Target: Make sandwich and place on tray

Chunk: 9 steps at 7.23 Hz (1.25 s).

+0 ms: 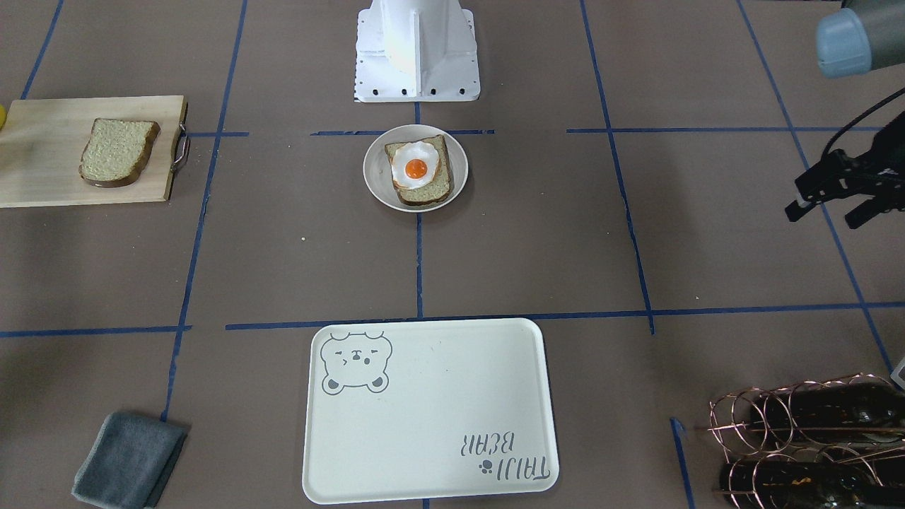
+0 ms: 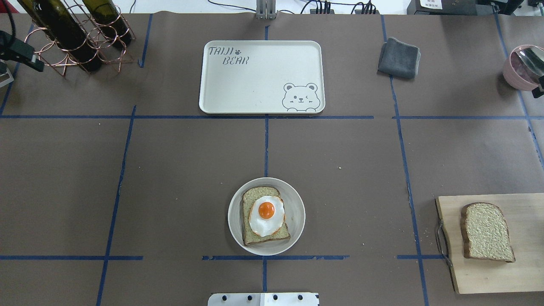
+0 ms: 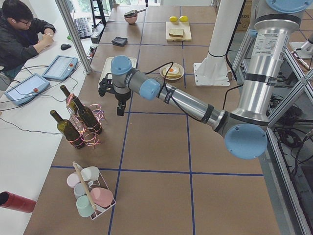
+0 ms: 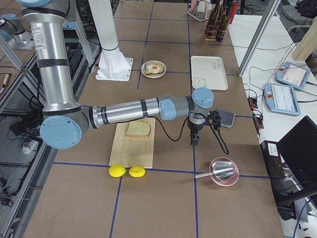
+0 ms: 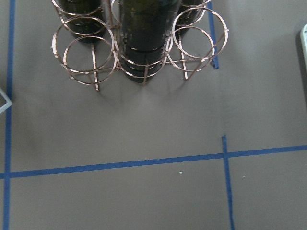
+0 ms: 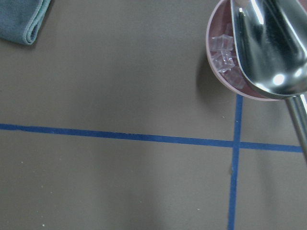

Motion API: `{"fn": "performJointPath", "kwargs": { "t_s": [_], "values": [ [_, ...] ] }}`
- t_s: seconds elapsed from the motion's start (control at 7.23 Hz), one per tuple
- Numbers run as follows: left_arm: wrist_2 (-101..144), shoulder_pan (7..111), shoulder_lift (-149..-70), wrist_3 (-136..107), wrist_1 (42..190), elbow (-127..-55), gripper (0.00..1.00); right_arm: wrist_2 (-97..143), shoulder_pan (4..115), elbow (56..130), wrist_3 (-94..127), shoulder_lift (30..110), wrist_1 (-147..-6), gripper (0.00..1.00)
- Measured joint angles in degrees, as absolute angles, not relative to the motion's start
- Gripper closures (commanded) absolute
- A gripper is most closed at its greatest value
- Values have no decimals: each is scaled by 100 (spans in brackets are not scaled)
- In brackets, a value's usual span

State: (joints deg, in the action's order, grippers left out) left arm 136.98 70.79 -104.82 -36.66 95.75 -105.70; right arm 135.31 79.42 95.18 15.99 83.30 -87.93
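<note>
Tan, brown-crusted wholegrain bread slice (image 2: 254,196) lies flat on a small round off-white plate (image 2: 298,204) near the robot's base, at the middle of the brown paper-covered table (image 2: 178,178) marked with blue tape lines. A white fried egg with an orange yolk (image 2: 266,214) rests on that slice, uncovered. The second slice of the same bread (image 2: 486,231) lies alone on a pale wooden cutting board (image 2: 522,272) on the robot's right, well apart from the plate, so the sandwich is not yet put together. The large cream rounded-rectangle tray (image 2: 255,85), with a grey bear face in one corner and grey lettering in the opposite one, sits at the far side of the table in line with the plate and carries nothing. The left gripper (image 1: 826,212) hangs above the table on the robot's left, near a copper wire rack holding dark wine bottles (image 2: 72,38); its two black fingers stand apart with nothing between them. The right gripper (image 4: 204,128) hangs over bare table on the robot's right, between a folded grey cloth (image 2: 399,57) and a pink bowl holding a shiny metal scoop (image 2: 516,70); its fingers are spread. Two yellow lemons (image 4: 126,171) lie just beyond the board's end.
</note>
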Motion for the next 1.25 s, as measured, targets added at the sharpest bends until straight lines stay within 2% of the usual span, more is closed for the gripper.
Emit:
{"fn": "performJointPath", "kwargs": {
  "t_s": [0.28, 0.69, 1.25],
  "values": [
    [13594, 6277, -10706, -5302, 10380, -10587, 0, 13562, 7657, 9911, 2313, 8700, -8275, 0],
    [13195, 5480, -10859, -6807, 10854, -10848, 0, 13234, 6871, 11117, 3795, 9790, -7537, 0],
    [12663, 4847, -11054, -7552, 10896, -10952, 0, 12728, 5807, 11316, 5046, 11392, -5083, 1]
  ]
}}
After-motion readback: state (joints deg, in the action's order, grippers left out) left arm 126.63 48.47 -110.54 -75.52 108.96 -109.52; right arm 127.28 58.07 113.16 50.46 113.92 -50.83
